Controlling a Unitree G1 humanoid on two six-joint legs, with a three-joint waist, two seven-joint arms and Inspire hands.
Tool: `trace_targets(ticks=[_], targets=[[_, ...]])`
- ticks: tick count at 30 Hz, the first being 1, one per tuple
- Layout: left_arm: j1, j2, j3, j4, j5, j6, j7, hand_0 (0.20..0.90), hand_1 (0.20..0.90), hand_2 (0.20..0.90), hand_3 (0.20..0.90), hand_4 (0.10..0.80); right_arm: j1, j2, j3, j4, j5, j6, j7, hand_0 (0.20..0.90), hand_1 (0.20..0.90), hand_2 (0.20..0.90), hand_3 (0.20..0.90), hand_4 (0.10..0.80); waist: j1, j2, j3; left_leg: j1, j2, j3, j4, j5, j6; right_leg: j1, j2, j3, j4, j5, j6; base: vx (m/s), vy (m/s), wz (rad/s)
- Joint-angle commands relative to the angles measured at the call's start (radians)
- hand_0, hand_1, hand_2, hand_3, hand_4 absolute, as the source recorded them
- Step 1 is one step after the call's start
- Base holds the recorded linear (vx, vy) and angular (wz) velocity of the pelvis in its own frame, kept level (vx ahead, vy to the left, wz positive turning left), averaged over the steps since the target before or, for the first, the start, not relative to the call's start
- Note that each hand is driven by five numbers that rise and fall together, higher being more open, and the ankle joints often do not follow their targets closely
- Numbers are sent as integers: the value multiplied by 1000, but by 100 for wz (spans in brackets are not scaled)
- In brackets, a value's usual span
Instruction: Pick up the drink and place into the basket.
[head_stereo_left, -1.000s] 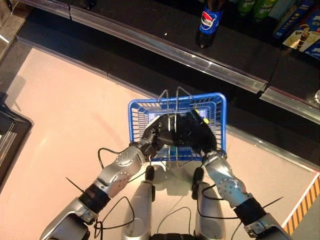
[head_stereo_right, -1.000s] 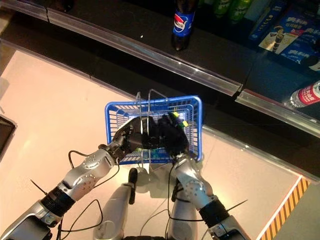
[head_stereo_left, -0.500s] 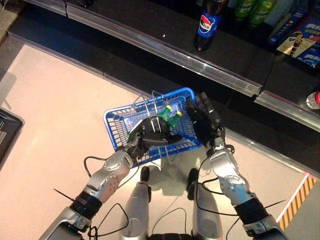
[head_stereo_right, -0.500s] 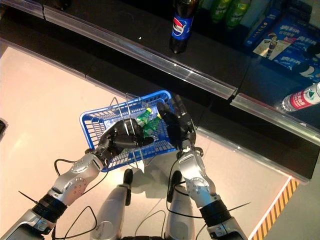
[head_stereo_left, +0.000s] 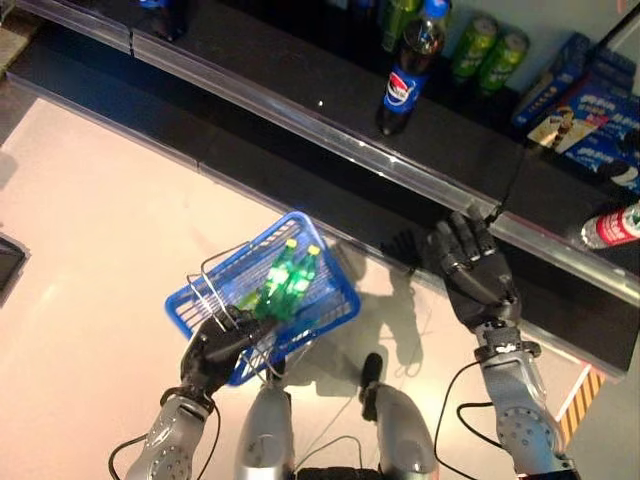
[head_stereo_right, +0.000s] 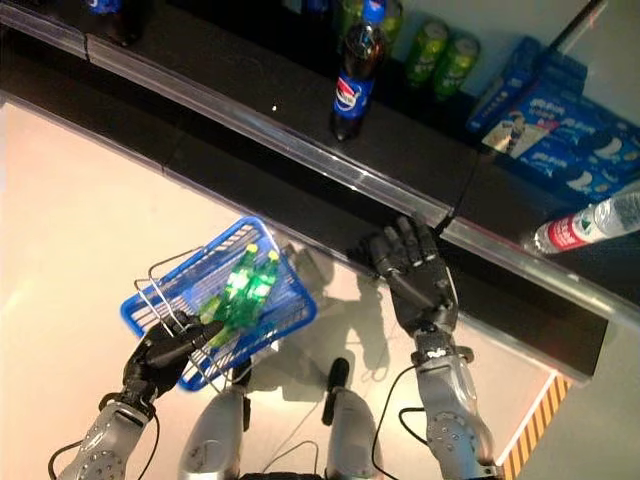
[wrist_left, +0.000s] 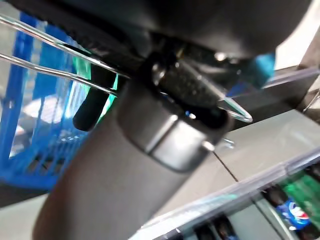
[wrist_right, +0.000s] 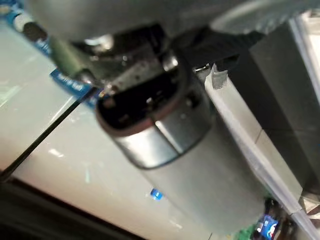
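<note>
Two green drink bottles (head_stereo_left: 285, 285) lying inside blue basket (head_stereo_left: 335, 300) | left hand (head_stereo_left: 215, 350) curled round wire handles (head_stereo_left: 215, 285) | right hand (head_stereo_left: 478, 272) spread, empty, near shelf edge (head_stereo_left: 330, 110) | risk: basket hangs tilted, bottles could roll out

Open floor (head_stereo_left: 90, 230) lay wide on the left, free passage there. Blue basket (head_stereo_left: 338, 297) hung low centre-left from wire handles (head_stereo_left: 215, 290) gripped by the left hand (head_stereo_left: 215, 350), two green bottles (head_stereo_left: 285, 280) filling its middle. Right hand (head_stereo_left: 475, 275), fingers spread, sat against the shelf edge (head_stereo_left: 330, 110). A cola bottle (head_stereo_left: 405, 80) and cans (head_stereo_left: 490, 55) blocked the far shelf.
</note>
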Motion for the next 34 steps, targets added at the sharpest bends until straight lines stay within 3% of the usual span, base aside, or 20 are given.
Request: trace_targets(ticks=[1, 7, 14, 21, 23, 25, 29, 34], targets=[[-50, 37, 117, -334, -23, -246, -130, 300, 300, 300, 200, 100, 26, -52, -1, -38, -47, -68, 28, 900, 900, 900, 900, 800, 7, 46, -240, -16, 14, 5, 13, 37, 37, 61, -40, -2, -52, 31, 14, 42, -49, -6], [-3, 17, 114, -226, -7, -193, -64, 300, 300, 300, 200, 100, 92, -49, 8, 50, -91, -38, 16, 900, 900, 900, 900, 800, 0, 42, -306, 32, 32, 22, -44, 47, 23, 108, -35, 4, -117, 50, 26, 32, -38, 1], [9, -13, 104, 28, 56, -153, 14, 300, 300, 300, 200, 100, 114, -22, 51, 281, -221, 24, -5, 900, 900, 900, 900, 800, -13, 44, -380, 96, 56, 51, -144, 71, -1, 164, -35, 12, -215, 88, 42, 9, -12, 5], [-58, -97, 95, 520, 93, -162, -4, 300, 300, 300, 200, 100, 60, 26, 111, 689, -481, 31, -57, 900, 900, 900, 900, 800, -20, 51, -425, 136, 74, 69, -206, 89, -19, 201, -37, 4, -271, 116, 48, -3, -8, -4], [-92, -121, 103, 643, 58, -128, -7, 300, 300, 300, 200, 100, 33, 40, 121, 816, -514, 48, -35, 900, 900, 900, 900, 800, -19, 55, -432, 144, 77, 68, -220, 92, -21, 208, -36, 2, -282, 121, 48, -18, -3, -3], [-127, -144, 115, 791, 46, -129, -1, 300, 300, 300, 200, 100, 6, 64, 131, 1016, -558, -14, 5, 900, 900, 900, 900, 800, -17, 59, -439, 149, 80, 71, -233, 95, -24, 216, -38, -6, -299, 128, 52, -36, 7, -5], [-173, -169, 131, 982, 63, -117, 15, 300, 300, 300, 200, 100, -23, 99, 136, 1224, -633, -80, -2, 900, 900, 900, 900, 800, -16, 61, -451, 151, 84, 76, -243, 93, -29, 221, -42, -17, -315, 133, 57, -28, 7, 0], [-198, -188, 141, 1089, 28, -102, 40, 300, 300, 300, 200, 100, -27, 114, 158, 1318, -775, -113, -27, 900, 900, 900, 900, 800, -20, 65, -453, 148, 82, 78, -243, 85, -28, 223, -48, -25, -316, 131, 60, -52, 18, -1]])
